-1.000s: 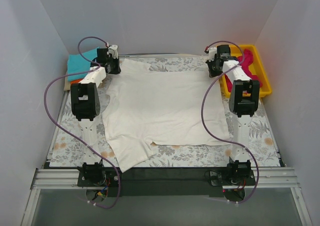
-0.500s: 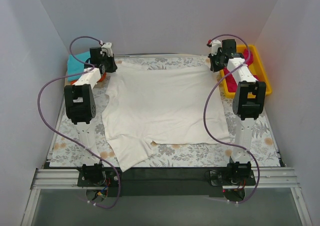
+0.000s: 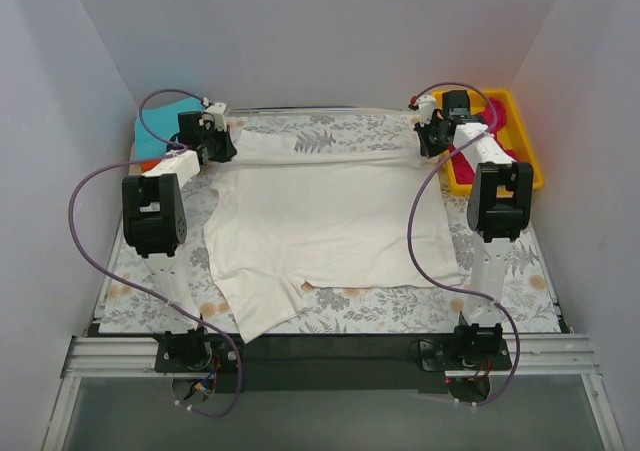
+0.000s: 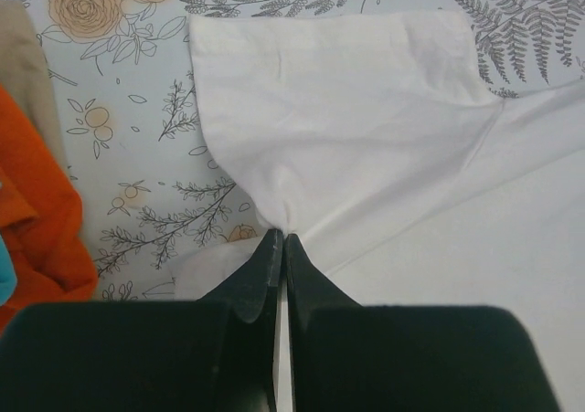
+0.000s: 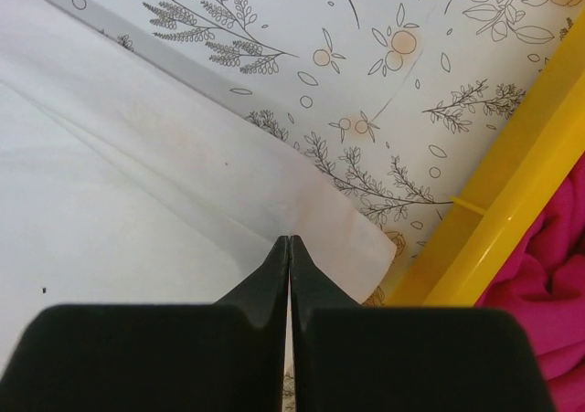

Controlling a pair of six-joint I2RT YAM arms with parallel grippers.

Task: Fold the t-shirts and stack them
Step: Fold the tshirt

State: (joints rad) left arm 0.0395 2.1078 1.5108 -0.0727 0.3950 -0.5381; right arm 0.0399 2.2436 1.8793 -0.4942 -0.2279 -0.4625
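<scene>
The cream-white t-shirt (image 3: 320,221) lies spread across the floral table cloth, and its far edge forms a narrow stretched band between the two grippers. My left gripper (image 3: 214,144) is shut on the shirt's far left corner by the sleeve (image 4: 338,110). My right gripper (image 3: 428,137) is shut on the shirt's far right corner (image 5: 347,229). The teal t-shirt (image 3: 160,126) lies at the far left. The orange t-shirt (image 4: 37,211) shows beside it in the left wrist view. The magenta-pink t-shirt (image 3: 497,121) lies in the yellow tray and also shows in the right wrist view (image 5: 558,275).
The yellow tray (image 3: 527,171) stands at the far right, with its rim (image 5: 494,229) close beside my right gripper. A tan piece (image 4: 23,74) lies under the orange shirt. White walls enclose the table on three sides. A shirt sleeve hangs over the near table edge (image 3: 262,321).
Both grippers have stayed shut on the shirt's far corners and shifted slightly at the back. The far edge has been drawn into a straight folded band.
</scene>
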